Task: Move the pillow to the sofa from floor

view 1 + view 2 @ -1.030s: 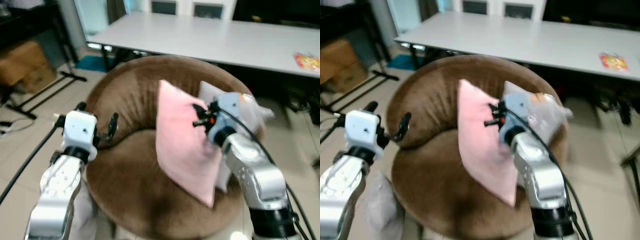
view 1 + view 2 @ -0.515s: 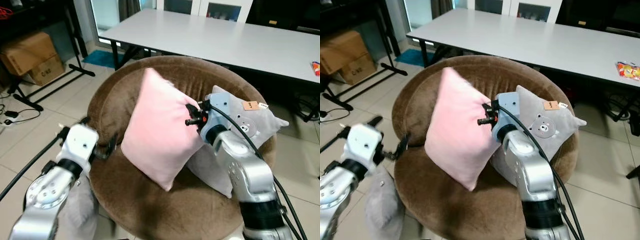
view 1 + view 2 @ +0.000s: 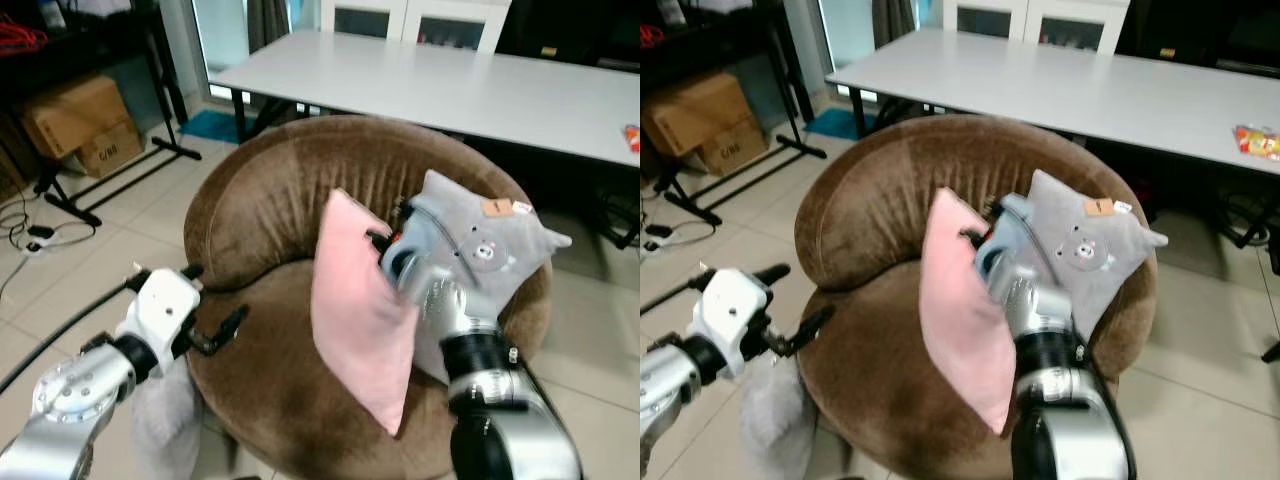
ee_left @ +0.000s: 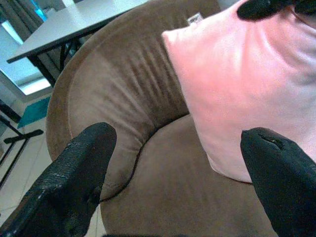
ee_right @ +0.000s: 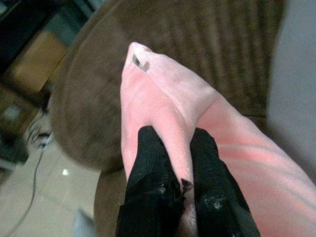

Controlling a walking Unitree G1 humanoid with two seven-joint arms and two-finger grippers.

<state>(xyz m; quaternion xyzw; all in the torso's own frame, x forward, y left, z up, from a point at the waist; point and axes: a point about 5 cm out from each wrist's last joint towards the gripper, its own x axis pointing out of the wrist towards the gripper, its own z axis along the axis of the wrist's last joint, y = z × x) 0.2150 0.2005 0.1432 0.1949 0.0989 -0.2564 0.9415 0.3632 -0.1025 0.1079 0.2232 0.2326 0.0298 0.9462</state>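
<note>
The soft pink square pillow (image 3: 360,320) stands on edge over the seat of the round brown velvet sofa chair (image 3: 260,210), tilted; the right gripper (image 5: 175,175) has its 2 black fingers clenched on a fold of the pillow's fabric; a grey bear-print cushion (image 3: 480,245) leans against the chair's backrest just behind; the left gripper (image 4: 177,168) hovers at the chair's left rim, fingers spread apart and grasping nothing.

Home living room: brown sofa (image 3: 260,200), long table (image 3: 450,85), tiled floor (image 3: 110,250).
</note>
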